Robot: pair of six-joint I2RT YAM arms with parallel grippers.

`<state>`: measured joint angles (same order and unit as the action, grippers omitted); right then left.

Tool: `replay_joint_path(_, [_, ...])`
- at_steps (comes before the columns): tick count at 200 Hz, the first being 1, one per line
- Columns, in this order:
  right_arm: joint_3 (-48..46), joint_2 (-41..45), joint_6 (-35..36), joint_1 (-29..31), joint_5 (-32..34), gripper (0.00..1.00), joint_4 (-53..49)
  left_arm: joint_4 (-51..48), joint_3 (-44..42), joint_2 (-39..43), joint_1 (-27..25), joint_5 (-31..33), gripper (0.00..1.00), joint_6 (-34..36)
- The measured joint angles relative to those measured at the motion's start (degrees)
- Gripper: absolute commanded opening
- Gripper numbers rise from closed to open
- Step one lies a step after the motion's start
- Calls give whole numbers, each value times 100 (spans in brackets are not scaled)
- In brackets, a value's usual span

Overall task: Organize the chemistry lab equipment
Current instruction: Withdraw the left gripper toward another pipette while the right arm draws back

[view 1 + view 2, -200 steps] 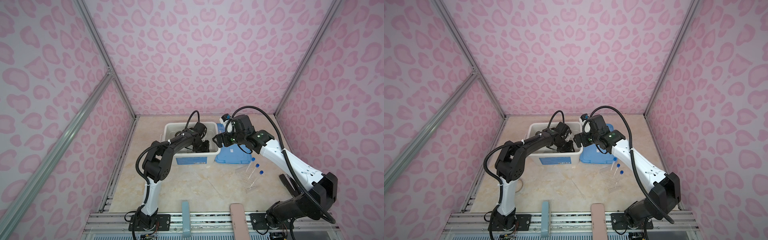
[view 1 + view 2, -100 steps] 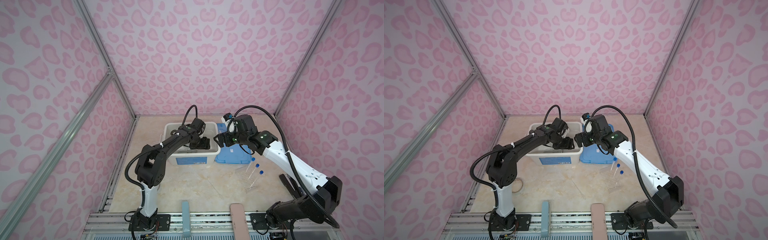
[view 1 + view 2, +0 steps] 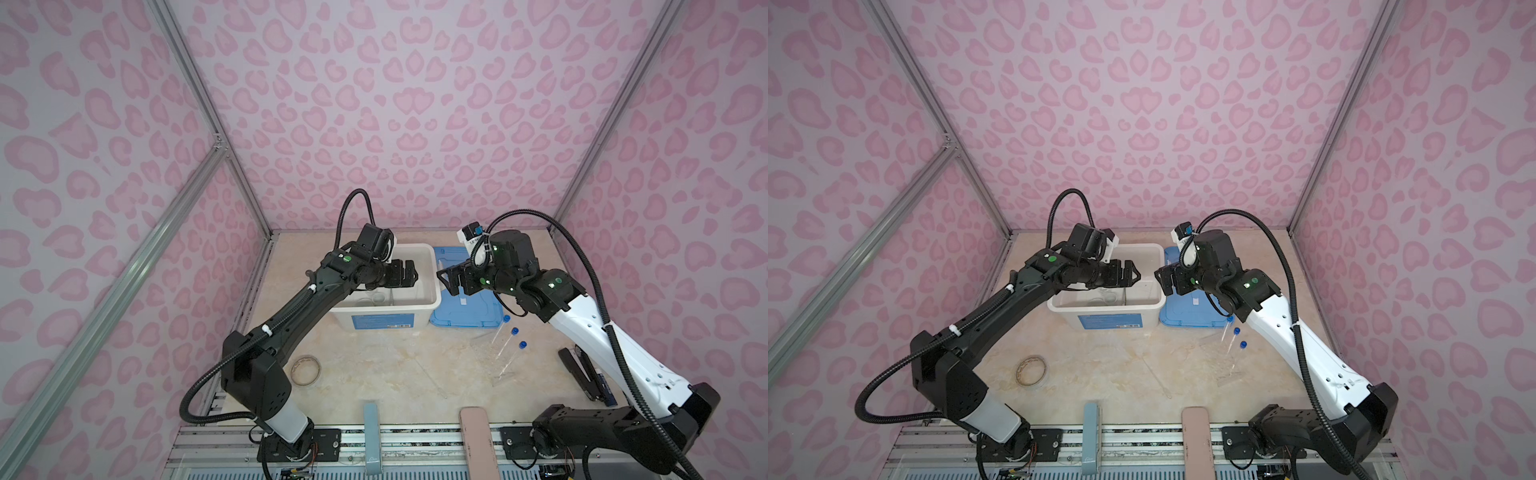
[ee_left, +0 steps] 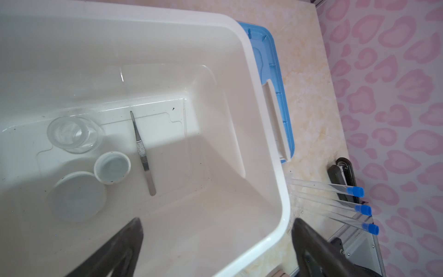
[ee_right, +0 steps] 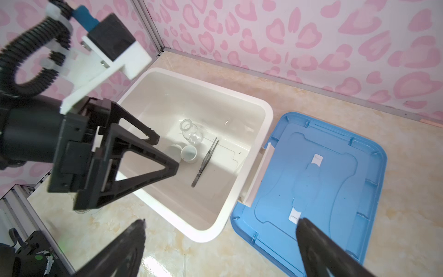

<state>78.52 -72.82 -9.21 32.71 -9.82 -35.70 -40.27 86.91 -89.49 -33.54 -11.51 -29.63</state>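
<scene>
Two white round dishes (image 4: pixel 112 167), one pair of metal tweezers (image 4: pixel 142 151), one small clear glass cup (image 4: pixel 72 133) and one thin clear rod (image 4: pixel 185 120) are seen lying on the floor of the open white tub (image 4: pixel 254 72). Three blue-capped tubes (image 4: pixel 330 206) are laid side by side on the table (image 3: pixel 374 365), near the single blue lid (image 5: pixel 335 167). The left gripper (image 4: pixel 217 224) is held above the tub and the right gripper (image 5: pixel 221 223) near its rim, both spread wide and empty.

The white tub (image 5: pixel 267 115) holds metal tweezers (image 5: pixel 205 161), two white round dishes (image 5: pixel 189 153) and a glass cup (image 5: pixel 191 133); blue lid (image 5: pixel 335 182) alongside.
</scene>
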Motion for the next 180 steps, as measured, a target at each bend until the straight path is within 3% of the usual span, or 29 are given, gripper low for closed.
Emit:
replay_joint_path(55, [-682, 986, -81, 219, 149, 99, -492, 358, -1034, 1207, -1064, 448, 97, -1246])
replay_joint_path(105, [-1425, 1797, -249, 271, 354, 98, -944, 1012, -2378, 1652, -2065, 898, 100, -2739])
replay_joint_path(120, [-1633, 1954, -343, 280, 376, 99, -1034, 1263, -2651, 1650, -2354, 968, 85, -3279])
replay_joint_path(152, [-1867, 2081, -457, 280, 378, 98, -1141, 1764, -3508, 1665, -2975, 1340, 78, -4778])
replay_joint_path(180, [-1932, 2177, -474, 280, 380, 98, -1145, 2035, -3797, 1419, -3213, 1464, 73, -5764])
